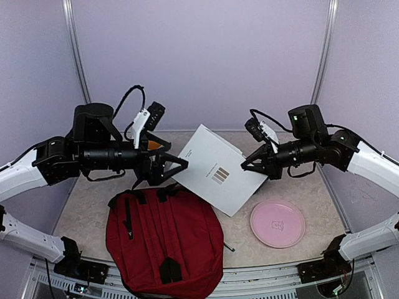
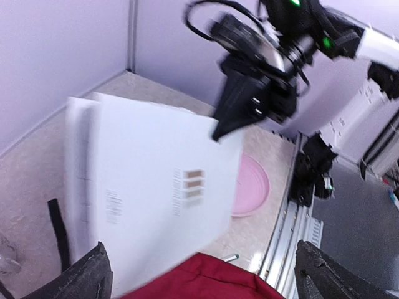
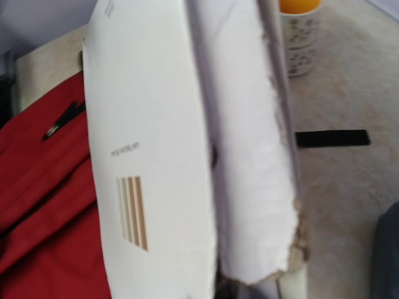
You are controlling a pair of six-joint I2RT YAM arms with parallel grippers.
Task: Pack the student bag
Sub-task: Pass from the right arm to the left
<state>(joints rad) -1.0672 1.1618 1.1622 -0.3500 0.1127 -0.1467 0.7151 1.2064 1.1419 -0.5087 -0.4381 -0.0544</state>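
My right pincer (image 1: 250, 164) is clamped shut on the right-hand edge of a white book (image 1: 215, 168), holding it off the counter (image 1: 84, 215) out in the gap between the two arms. My left pincer (image 1: 179, 164) is spread as wide as it goes with nothing in it. In its wrist view the book's cover fills the space ahead of the two fingers (image 2: 87, 274). The student bag (image 1: 165, 240) lies flat on the near-left part of the counter, its long axis running from far to near. Its top end, with the handle and black straps, is the far end, just below my left pincer. From the right pincer the bag sits down, to the left and nearer the bases, and the book's lower corner hangs over the bag's upper right shoulder. The book is turned cornerwise to the bag's axis, so I judge it needs squaring up before it can go in at the top. The left arm is clearly the closer one to that end, well placed to hold the mouth. I cannot tell whether the main zip is open. A pink plate (image 1: 277, 223) lies to the bag's right, apart from it.
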